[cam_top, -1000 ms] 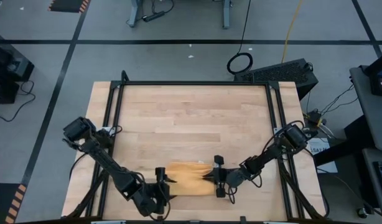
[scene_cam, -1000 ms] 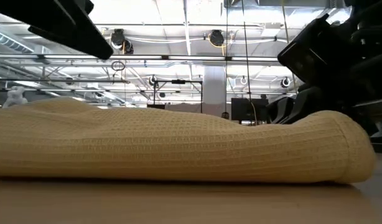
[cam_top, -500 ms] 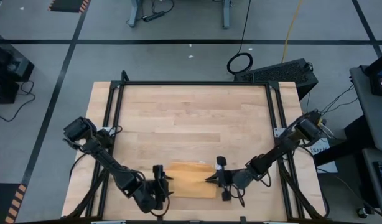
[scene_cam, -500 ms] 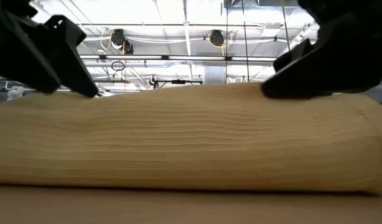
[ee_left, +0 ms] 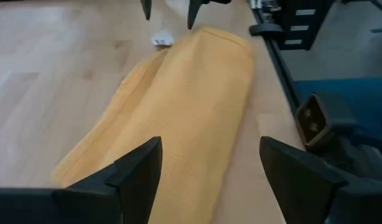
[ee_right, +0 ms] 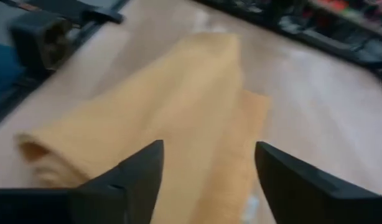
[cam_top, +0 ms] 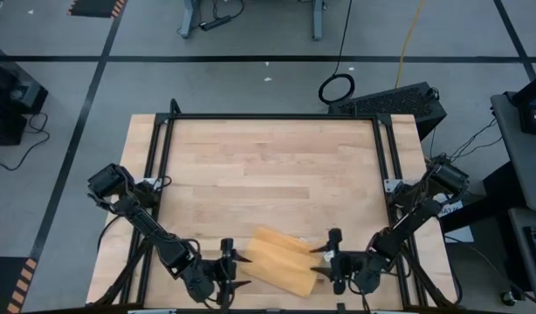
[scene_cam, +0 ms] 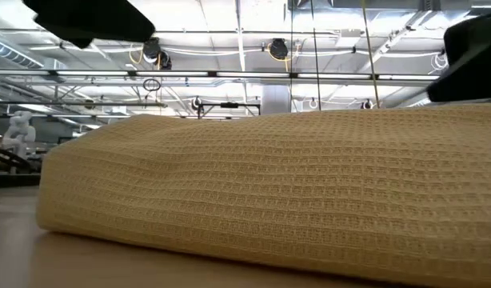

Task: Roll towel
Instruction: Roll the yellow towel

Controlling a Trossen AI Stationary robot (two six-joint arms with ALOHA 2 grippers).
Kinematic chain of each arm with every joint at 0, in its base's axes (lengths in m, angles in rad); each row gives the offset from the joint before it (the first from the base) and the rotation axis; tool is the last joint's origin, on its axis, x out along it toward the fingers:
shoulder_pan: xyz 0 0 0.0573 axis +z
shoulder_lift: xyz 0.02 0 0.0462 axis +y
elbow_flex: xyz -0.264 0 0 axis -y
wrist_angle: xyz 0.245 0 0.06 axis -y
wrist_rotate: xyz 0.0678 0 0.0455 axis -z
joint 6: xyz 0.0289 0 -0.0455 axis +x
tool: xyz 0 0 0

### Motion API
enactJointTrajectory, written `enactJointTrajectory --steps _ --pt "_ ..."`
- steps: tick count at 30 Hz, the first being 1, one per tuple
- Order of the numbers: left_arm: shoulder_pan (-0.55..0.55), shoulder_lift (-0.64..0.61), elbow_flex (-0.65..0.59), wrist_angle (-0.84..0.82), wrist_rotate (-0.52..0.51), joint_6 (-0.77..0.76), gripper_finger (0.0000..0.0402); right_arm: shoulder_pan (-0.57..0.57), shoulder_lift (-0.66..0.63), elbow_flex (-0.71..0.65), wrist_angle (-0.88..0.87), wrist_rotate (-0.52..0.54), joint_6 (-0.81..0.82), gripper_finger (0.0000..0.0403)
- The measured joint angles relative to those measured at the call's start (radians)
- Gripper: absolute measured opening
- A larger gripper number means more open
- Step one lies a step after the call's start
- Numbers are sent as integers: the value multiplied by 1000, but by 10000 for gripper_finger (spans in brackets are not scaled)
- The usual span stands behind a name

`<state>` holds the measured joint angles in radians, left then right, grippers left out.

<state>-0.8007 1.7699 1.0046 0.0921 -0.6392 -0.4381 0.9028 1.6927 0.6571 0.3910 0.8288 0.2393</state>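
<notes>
Left tool (cam_top: 235,269) at the near edge of the worktop (cam_top: 268,166), just beside one end of the towel (cam_top: 281,262), fingers (ee_left: 138,168) spread wide and holding nothing. Right tool (cam_top: 325,261) just off the towel's other end, fingers (ee_right: 141,168) likewise spread apart, empty. Towel rolled into a mustard-yellow bundle, lying slanted between the two tools near the front of the worktop, its left end farther from the front edge than its right end. One loose flap trailing flat alongside the roll on the far side in the high view. In the left wrist view, the towel (ee_left: 185,106) stretching away past the fingers, with a small white tag (ee_left: 161,41) on the wood by its far end. In the low view, the towel (scene_cam: 293,192) filling most of the frame, waffle weave plain to see, resting on the wood.
</notes>
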Motion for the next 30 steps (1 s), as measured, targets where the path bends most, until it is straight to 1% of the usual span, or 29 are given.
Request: enactJointTrajectory --steps 3,5,8,11,13,18,22,25,28,30 --pt "22 0 0 2 -1 4 271 3 -19 0 -24 66 -24 262" --pt "35 0 0 8 -2 12 271 4 -42 0 -29 67 -27 270" --pt "49 0 0 7 22 29 271 19 -89 0 -28 33 -33 273" --pt "65 0 0 5 49 37 271 66 -121 0 -31 -56 -74 271" --pt "79 0 0 5 52 54 271 99 -127 0 -29 -89 -74 273" --pt "139 34 0 -5 55 108 271 142 -107 0 -31 -100 54 286" --pt "199 86 0 -29 55 105 271 149 -63 0 -13 -98 120 282" --pt "232 109 0 -96 48 50 271 133 -22 0 2 -98 164 266" --pt "257 109 0 -205 26 -85 271 122 8 0 7 -97 183 245" --pt "266 109 0 -306 2 -191 271 119 12 0 7 -94 181 231"
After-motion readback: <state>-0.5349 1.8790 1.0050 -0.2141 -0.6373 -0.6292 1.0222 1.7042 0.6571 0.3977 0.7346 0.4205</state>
